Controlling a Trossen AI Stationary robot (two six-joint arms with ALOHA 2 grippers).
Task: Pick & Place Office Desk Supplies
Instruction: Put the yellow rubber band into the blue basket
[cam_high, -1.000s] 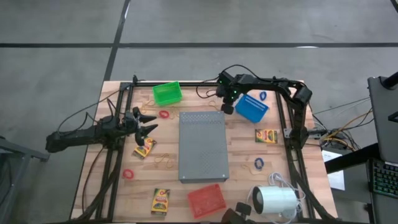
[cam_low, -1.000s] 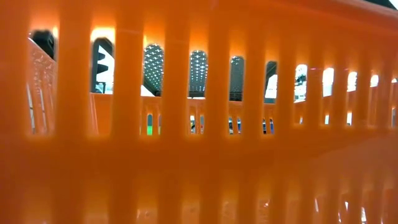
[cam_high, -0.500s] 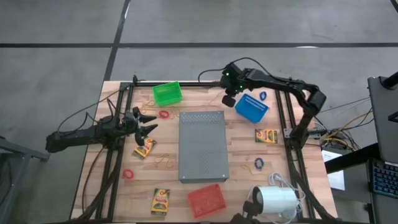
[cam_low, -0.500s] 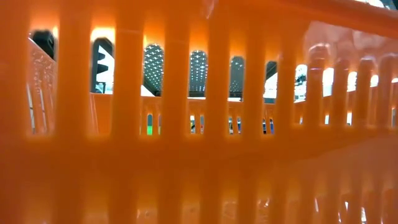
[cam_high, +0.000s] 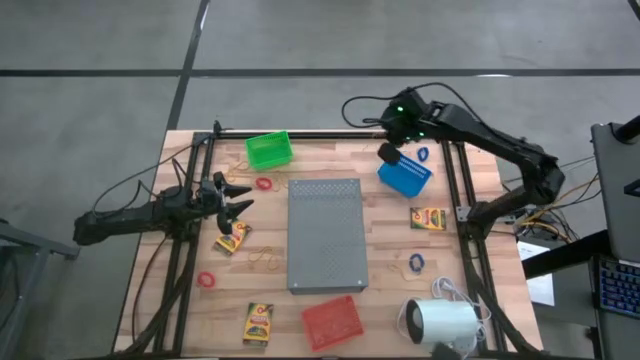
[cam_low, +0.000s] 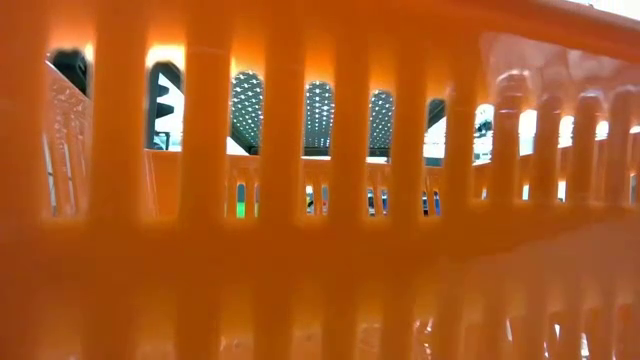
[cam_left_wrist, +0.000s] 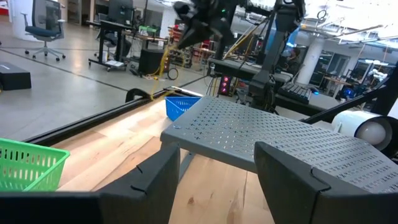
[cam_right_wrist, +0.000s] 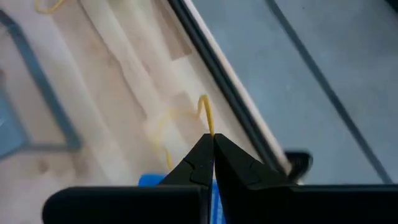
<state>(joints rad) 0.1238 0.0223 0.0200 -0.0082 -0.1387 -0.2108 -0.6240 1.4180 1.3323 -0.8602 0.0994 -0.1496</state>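
My right gripper (cam_high: 390, 152) hangs over the far left corner of the blue basket (cam_high: 405, 172). It is shut on a thin yellow rubber band (cam_right_wrist: 186, 118). My left gripper (cam_high: 236, 200) is open and empty at the table's left, just far of a yellow crayon box (cam_high: 232, 238). Two more crayon boxes (cam_high: 258, 322) (cam_high: 428, 217) lie flat on the table. So do red rings (cam_high: 264, 184) (cam_high: 206, 279), blue rings (cam_high: 416, 262) (cam_high: 423, 154) and a tan band (cam_high: 265, 258). My right gripper pinches the rubber band at one point of its loop (cam_right_wrist: 210, 129), right at the tips of its two shut fingers. The fingers point down. The rest of the band hangs slack in a loop, lifted clear of the table.
The grey perforated slab (cam_high: 327, 233) stands in the table's middle, with a green basket (cam_high: 268, 149) far left of it. A red basket (cam_high: 331, 320) and a white cylinder (cam_high: 445, 322) are near the front edge. The red basket's wall (cam_low: 320, 250) fills the low view.
My right gripper has gone from the slab's far right corner toward the table's right and far edges, to above the blue basket's far left corner. Its arm has swung out to the right.
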